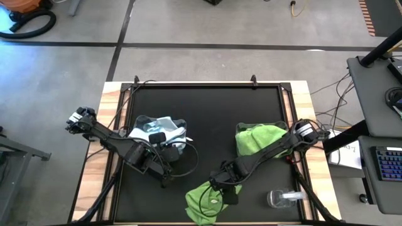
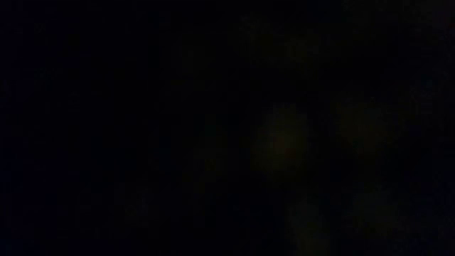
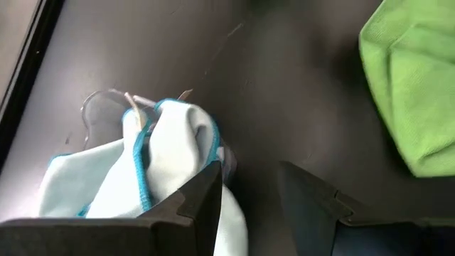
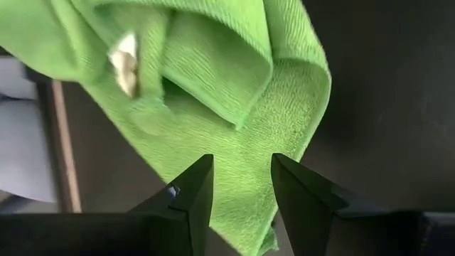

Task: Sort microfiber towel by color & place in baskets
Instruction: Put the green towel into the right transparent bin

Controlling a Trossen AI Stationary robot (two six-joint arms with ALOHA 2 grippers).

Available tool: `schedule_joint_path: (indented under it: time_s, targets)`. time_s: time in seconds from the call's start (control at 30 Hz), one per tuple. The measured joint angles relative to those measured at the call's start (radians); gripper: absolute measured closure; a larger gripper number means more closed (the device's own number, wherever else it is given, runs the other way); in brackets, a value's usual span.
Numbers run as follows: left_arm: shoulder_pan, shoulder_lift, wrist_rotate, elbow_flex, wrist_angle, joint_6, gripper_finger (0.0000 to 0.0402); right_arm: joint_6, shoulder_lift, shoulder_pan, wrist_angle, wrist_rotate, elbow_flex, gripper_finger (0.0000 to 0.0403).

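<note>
1. A lime green towel [image 1: 204, 199] lies crumpled on the dark desk [image 1: 207, 113] at its near edge, around the middle. The right wrist view shows it folded over itself, with a small white tag [image 4: 125, 62] on one fold.
2. A second green towel [image 1: 259, 138] sits bunched in the basket on the right side [image 1: 240, 129] of the desk; only a bit of the clear rim shows past the cloth.
3. Pale blue towels [image 1: 160, 129] with a brighter blue stitched hem fill the basket on the left side [image 3: 99, 110], whose clear rim shows just beside the cloth in the left wrist view.
4. The right hand [image 4: 240, 186] hangs over the loose green towel at the near edge. Its fingers stand apart with the cloth seen in the gap below them, and they hold nothing.
5. The left hand [image 3: 250, 193] is at the near side of the blue pile, fingers apart. They are well above the blue cloth, and nothing is pinched between them.
6. A small clear round container [image 1: 282, 198] stands near the desk's right near corner, apart from the towels.
7. The low view is dark and shows nothing.
</note>
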Motion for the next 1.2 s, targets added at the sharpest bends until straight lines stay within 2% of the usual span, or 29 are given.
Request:
schedule_joint_path:
  time_s: [0.33, 0.83, 0.97, 1.2]
  targets:
    - [-0.002, 0.0, 0.002, 0.0, 0.056, 0.0, 0.0278, -0.026, 0.113, 0.018, -0.002, -0.009, -0.007, 0.0266]
    - [-0.003, -0.001, 0.021, 0.0, 0.064, 0.002, 0.0278, 0.077, 0.135, 0.018, 0.004, -0.007, -0.006, 0.0268]
    - [-0.003, -0.001, 0.021, 0.0, 0.064, 0.019, 0.0278, 0.09, 0.135, 0.018, 0.005, -0.009, -0.006, 0.0292]
    - [-0.003, -0.001, 0.02, 0.0, 0.065, 0.03, 0.0278, 0.091, 0.135, 0.018, 0.006, -0.012, -0.006, 0.0375]
